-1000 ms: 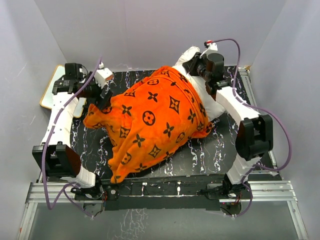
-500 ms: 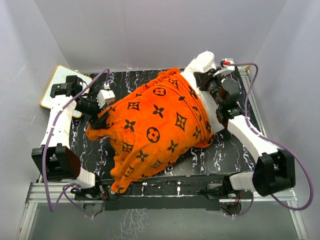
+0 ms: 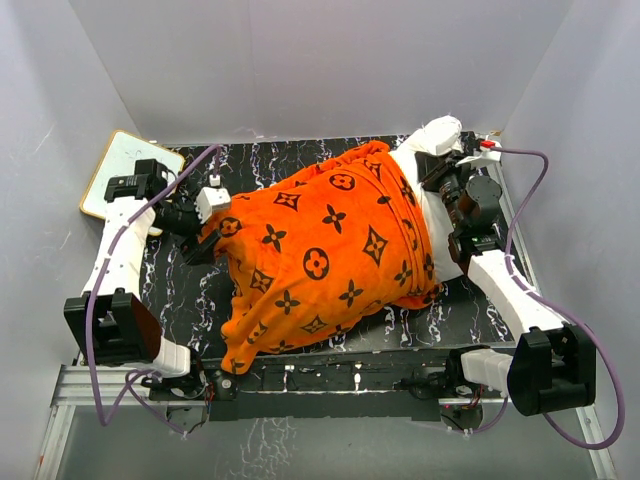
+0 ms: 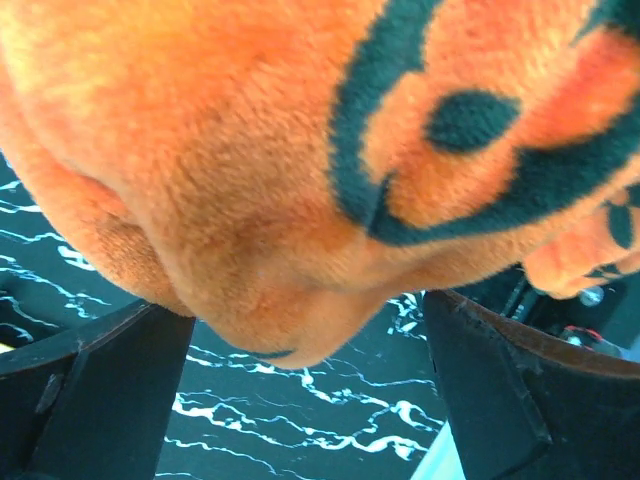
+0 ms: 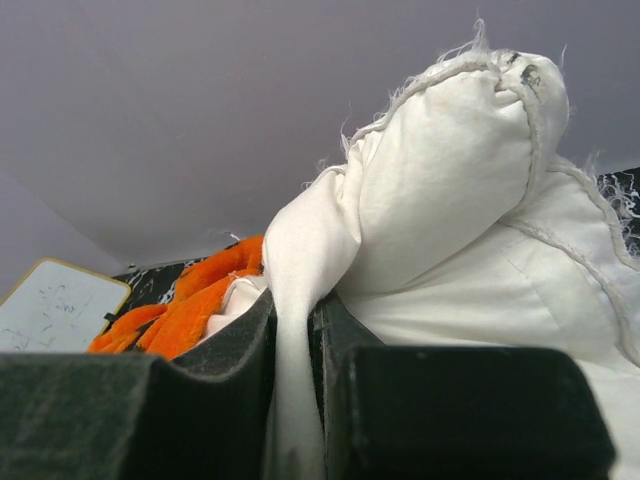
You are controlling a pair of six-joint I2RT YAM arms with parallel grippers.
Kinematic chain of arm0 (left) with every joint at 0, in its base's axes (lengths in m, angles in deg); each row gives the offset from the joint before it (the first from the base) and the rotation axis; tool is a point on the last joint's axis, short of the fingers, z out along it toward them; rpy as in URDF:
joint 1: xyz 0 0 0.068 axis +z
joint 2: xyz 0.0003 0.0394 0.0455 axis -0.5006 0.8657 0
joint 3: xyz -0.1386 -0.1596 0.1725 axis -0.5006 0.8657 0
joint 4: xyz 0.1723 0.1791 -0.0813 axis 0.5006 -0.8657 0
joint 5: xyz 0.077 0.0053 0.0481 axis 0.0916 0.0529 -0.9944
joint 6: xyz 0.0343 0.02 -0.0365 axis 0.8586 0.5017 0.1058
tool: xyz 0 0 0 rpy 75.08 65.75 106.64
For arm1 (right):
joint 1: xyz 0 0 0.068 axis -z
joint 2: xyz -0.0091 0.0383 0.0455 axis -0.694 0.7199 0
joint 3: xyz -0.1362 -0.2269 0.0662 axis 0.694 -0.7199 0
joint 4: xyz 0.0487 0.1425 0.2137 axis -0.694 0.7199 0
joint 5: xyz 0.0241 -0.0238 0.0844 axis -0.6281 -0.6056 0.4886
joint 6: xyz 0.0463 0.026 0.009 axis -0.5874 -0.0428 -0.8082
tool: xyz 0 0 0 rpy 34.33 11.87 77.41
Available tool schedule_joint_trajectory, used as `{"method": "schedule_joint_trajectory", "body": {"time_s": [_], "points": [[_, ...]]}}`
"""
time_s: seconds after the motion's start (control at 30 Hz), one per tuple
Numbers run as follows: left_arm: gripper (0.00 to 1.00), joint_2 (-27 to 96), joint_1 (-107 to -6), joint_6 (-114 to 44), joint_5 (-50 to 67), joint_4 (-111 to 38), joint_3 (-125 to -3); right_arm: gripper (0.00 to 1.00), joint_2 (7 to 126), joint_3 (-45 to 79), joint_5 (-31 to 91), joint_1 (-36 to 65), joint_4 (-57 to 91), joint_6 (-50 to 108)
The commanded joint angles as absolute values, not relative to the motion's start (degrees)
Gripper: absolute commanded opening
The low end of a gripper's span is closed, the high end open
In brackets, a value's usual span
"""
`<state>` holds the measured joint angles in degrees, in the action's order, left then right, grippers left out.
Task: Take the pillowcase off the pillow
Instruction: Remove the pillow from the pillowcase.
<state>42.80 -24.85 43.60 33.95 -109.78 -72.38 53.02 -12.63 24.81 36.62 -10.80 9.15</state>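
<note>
Pinching pillow (image 5: pixel 450 170) fold — right gripper (image 5: pixel 295 335), wrist view only | pillowcase (image 3: pixel 320 250) overhead

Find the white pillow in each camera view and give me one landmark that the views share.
Top external: the pillow pokes out of the pillowcase at the upper right.
Left wrist: not in it; only the orange pillowcase shows, across the top.
Right wrist: the pillow fills the centre and right, with a fold pinched in the right claw.
Shared landmark: the orange pillowcase, which sits at lower left in the right wrist view.
</note>
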Motion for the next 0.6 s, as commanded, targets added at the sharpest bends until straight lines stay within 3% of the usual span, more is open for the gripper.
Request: {"method": "schedule_joint_trajectory", "body": {"time_s": [0.0,0.1,0.2,0.27,0.37,0.43,0.57], "points": [[0.95,37.9,-24.4,41.1,37.6,-98.5,-70.5,0.08,49.0,-10.3,27.6,37.2,-26.7,5.8],[0.9,37.8,-24.5,37.0,36.6,-88.8,-68.8,0.08,48.8,-9.9,29.9,37.2,-27.1,5.2],[0.74,37.9,-24.5,34.0,34.5,-82.7,-67.5,0.08,48.2,-9.6,29.8,37.3,-26.8,4.7],[0.58,38.1,-24.5,34.0,33.5,-82.6,-66.9,0.08,47.9,-9.4,29.6,37.5,-26.6,4.7],[0.17,38.4,-24.5,34.4,32.5,-83.2,-66.2,0.08,47.8,-8.5,29.1,38.2,-26.3,4.2],[0.0,38.9,-24.5,34.3,31.9,-85.1,-67.2,0.08,47.7,-8.0,28.0,39.0,-26.3,3.7],[0.0,39.6,-24.4,30.8,27.8,-83.1,-72.3,0.08,47.4,-6.8,26.0,41.1,-26.4,2.6]]}}
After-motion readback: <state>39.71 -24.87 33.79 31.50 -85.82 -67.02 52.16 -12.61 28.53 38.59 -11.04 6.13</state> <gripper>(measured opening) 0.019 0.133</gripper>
